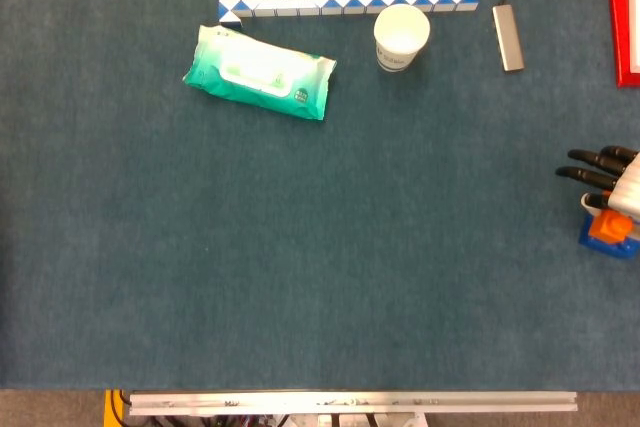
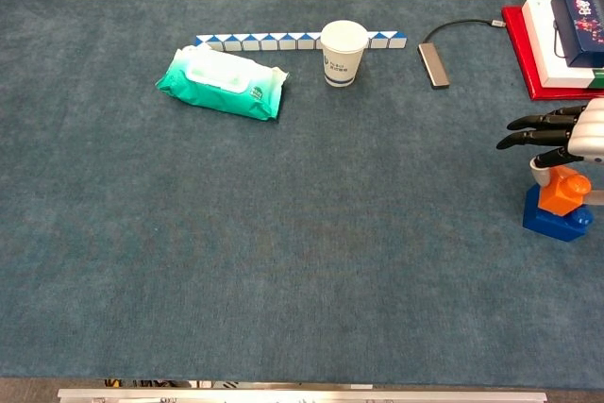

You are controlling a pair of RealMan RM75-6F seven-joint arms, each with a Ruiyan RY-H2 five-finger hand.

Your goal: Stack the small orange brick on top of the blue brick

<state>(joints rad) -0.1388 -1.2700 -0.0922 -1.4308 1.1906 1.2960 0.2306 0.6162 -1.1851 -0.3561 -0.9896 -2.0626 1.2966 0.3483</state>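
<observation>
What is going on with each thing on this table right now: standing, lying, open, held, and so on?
Small orange brick: sits on the blue brick.
Blue brick: flat on the table, carrying the orange one.
Right hand: fingers spread, at the orange brick's top; grip unclear.
Paper cup: upright, open.
Wipes pack: lying flat, lid closed.
Cable adapter: lying flat.

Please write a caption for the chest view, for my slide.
Right hand holds the small orange brick on the blue brick.
</observation>
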